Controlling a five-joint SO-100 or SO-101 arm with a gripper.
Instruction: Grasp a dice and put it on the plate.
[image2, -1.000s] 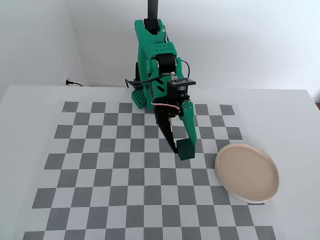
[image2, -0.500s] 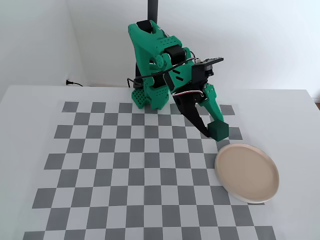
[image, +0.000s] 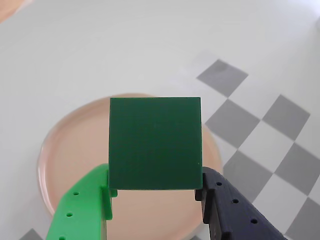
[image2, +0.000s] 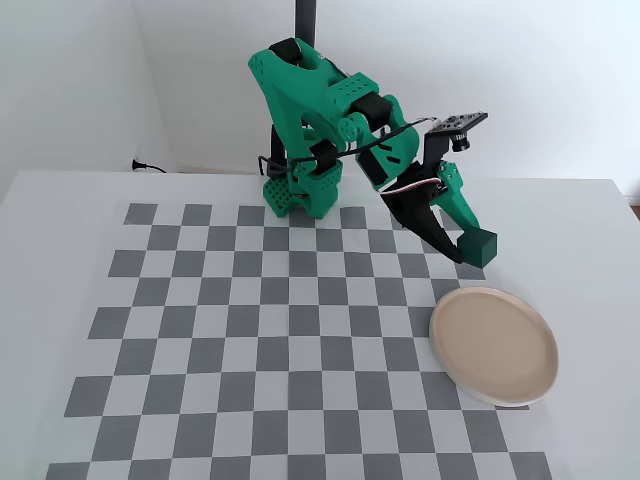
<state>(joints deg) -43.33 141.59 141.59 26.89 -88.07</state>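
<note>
My gripper (image: 155, 192) is shut on the dice (image: 155, 142), a dark green cube held between the green finger (image: 85, 205) and the black finger (image: 232, 210). In the wrist view the dice hangs over the plate (image: 70, 150), a round beige plate with a pale rim, and hides its middle. In the fixed view the gripper (image2: 466, 247) holds the dice (image2: 477, 247) in the air, above the table and just beyond the far edge of the plate (image2: 494, 345), which lies at the right end of the checkerboard.
The grey and white checkerboard mat (image2: 280, 330) covers the white table. The green arm's base (image2: 300, 190) stands at the mat's far edge. A bare white strip of table (image2: 590, 250) runs along the right of the plate.
</note>
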